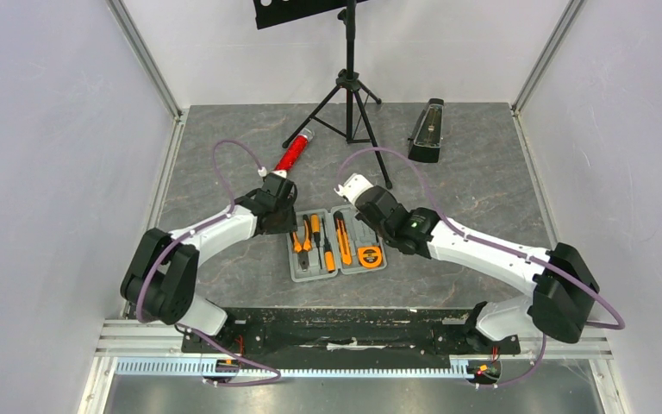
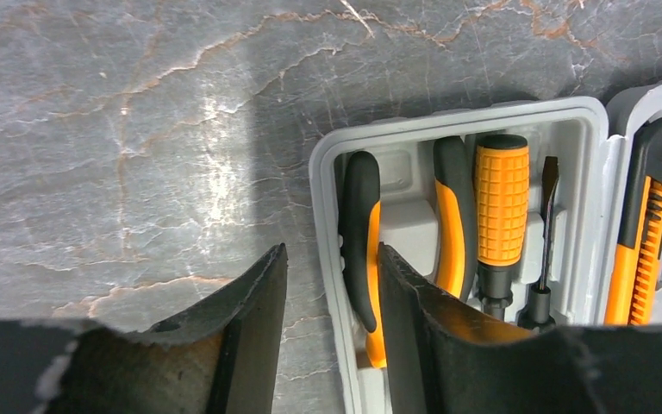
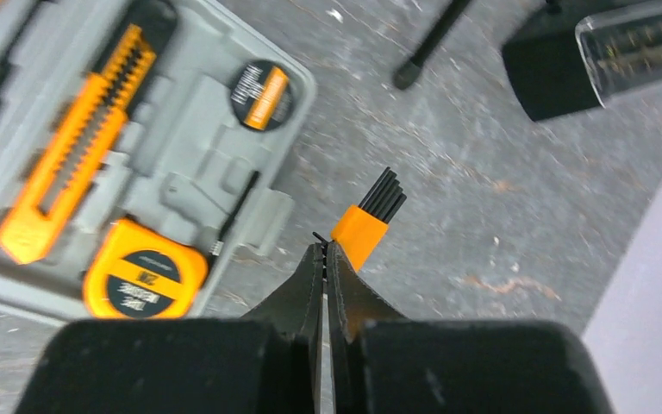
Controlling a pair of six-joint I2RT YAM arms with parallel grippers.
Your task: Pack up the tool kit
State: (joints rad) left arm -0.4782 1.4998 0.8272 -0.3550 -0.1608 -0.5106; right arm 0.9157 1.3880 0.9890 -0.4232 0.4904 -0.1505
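Note:
The grey tool kit case (image 1: 294, 259) lies open on the table between the arms. It holds orange-and-black pliers (image 2: 362, 233), a screwdriver (image 2: 502, 207), a knife (image 3: 69, 164) and a tape measure (image 3: 145, 280). My left gripper (image 2: 330, 250) is open and low, with its jaws on either side of the case's left rim (image 2: 327, 155); the right finger is beside the pliers handle. My right gripper (image 3: 322, 244) is shut to the right of the case. A small orange holder of black hex keys (image 3: 369, 220) sits at its tips and appears pinched by a thin black key.
A red glittery cylinder (image 1: 295, 152) lies behind the left gripper. A black metronome (image 1: 427, 131) stands at the back right. A black tripod stand (image 1: 351, 95) rises at the back centre, with one leg (image 3: 431, 43) near the right gripper. White walls enclose the table.

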